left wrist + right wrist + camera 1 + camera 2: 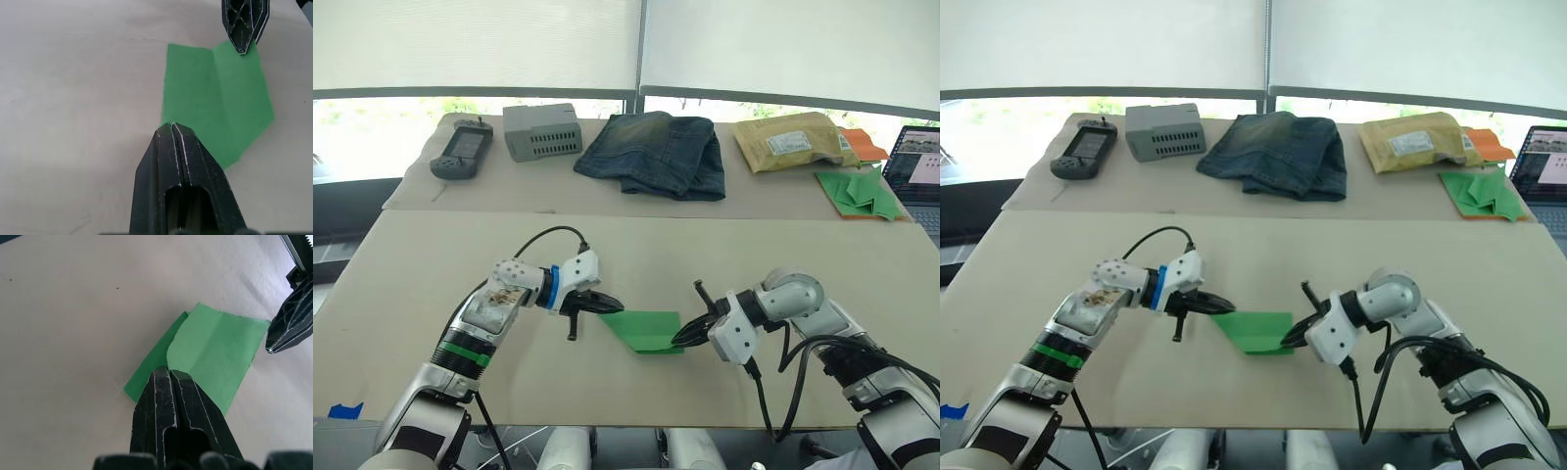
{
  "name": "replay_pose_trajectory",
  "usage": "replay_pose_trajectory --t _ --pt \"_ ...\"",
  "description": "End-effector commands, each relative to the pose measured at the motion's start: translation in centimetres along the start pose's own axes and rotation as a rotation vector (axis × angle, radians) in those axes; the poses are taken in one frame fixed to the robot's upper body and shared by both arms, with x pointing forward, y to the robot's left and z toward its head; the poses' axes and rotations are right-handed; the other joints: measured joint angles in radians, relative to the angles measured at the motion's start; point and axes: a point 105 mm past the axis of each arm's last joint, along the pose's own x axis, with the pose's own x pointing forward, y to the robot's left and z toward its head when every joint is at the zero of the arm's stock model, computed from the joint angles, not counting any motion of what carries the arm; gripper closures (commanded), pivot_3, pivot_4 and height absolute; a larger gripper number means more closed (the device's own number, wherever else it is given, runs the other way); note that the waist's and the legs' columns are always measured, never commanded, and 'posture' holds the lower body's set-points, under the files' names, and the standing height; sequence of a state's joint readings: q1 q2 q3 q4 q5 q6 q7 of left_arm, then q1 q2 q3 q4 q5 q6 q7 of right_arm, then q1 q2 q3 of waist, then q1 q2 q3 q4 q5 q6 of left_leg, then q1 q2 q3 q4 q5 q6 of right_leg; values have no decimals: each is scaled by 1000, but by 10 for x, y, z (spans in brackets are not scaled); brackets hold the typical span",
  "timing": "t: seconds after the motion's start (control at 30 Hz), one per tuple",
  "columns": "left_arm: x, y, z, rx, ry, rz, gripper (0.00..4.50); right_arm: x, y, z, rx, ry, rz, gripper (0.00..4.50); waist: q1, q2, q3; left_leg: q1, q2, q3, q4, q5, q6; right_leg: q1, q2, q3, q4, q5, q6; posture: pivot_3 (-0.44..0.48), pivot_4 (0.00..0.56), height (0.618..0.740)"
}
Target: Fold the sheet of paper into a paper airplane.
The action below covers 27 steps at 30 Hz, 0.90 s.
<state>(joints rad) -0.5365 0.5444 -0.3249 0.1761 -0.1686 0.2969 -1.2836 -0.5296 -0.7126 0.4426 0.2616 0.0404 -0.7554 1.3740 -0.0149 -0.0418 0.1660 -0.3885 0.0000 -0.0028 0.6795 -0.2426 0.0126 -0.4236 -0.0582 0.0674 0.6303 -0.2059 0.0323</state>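
1. Right now my left gripper (607, 305) is pinched shut on one corner of the paper (646, 329), and my right gripper (683, 339) is pinched shut on the opposite end. The paper lies near the front middle of the table (431, 264), between my two arms.
2. To do this fold well, I judge that one side should stay as an anchor while the other carries its edge over, so the crease lands straight instead of skewing.
3. I want to lift only a little. A thin sheet held at both ends buckles if the grippers drift toward each other and could tear if they pull apart.
4. After laying the flap down, I should press along the fold with closed fingertips, since a soft crease will spring back.
5. The paper is thin, bright green and matte. In my wrist views it shows one straight crease across it and a second layer peeking out beneath one edge, so it is already partly folded, not yet an airplane.
6. Its outline is a slanted four-sided shape with sharp corners.
7. My fingers (181, 161) are hard black plastic, tapering to narrow tips, likely slippery on paper.
8. The table surface is pale beige, smooth and flat, offering good backing for creasing.
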Motion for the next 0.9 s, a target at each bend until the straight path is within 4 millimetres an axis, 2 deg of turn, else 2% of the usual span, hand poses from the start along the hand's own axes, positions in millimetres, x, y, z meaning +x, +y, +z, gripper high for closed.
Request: replay_pose_trajectory --t 0.03,0.2,0.27,0.47,0.67,0.77,0.9 --pt "6 -4 -11 56 67 -14 4500 -4 -6 2 -16 6 -23 4458 -2 0 0 0 0 0 0 0 0 0 0 0 0 0 0 0 150 728" --pt "8 -7 -26 73 125 -11 4500 -7 -8 4 124 -40 -76 4458 -1 0 0 2 0 0 0 0 0 2 0 0 0 0 0 0 150 728" --pt "9 -7 -28 75 129 -10 4500 -10 -17 6 288 -110 -154 4458 0 0 0 2 1 0 0 0 0 2 0 0 0 0 0 0 150 728" --pt "11 -6 -30 91 140 -9 4500 -14 -21 -5 606 -165 -145 4458 0 1 0 4 1 -1 0 0 0 4 0 0 0 0 0 0 150 728" --pt "14 -5 -27 96 118 0 4500 -11 -28 -29 729 -101 -185 4458 1 1 -1 4 1 0 0 0 0 4 0 0 0 0 0 0 150 728" --pt "14 -3 -25 93 104 19 4500 -5 -29 -34 803 -100 -173 4458 1 1 -1 4 0 0 0 0 0 3 0 0 0 0 0 0 150 728" --pt "11 -1 -24 94 102 41 4500 -4 -18 -42 885 -47 -122 4458 1 1 -1 3 0 0 0 0 0 3 0 0 0 0 0 0 150 728"
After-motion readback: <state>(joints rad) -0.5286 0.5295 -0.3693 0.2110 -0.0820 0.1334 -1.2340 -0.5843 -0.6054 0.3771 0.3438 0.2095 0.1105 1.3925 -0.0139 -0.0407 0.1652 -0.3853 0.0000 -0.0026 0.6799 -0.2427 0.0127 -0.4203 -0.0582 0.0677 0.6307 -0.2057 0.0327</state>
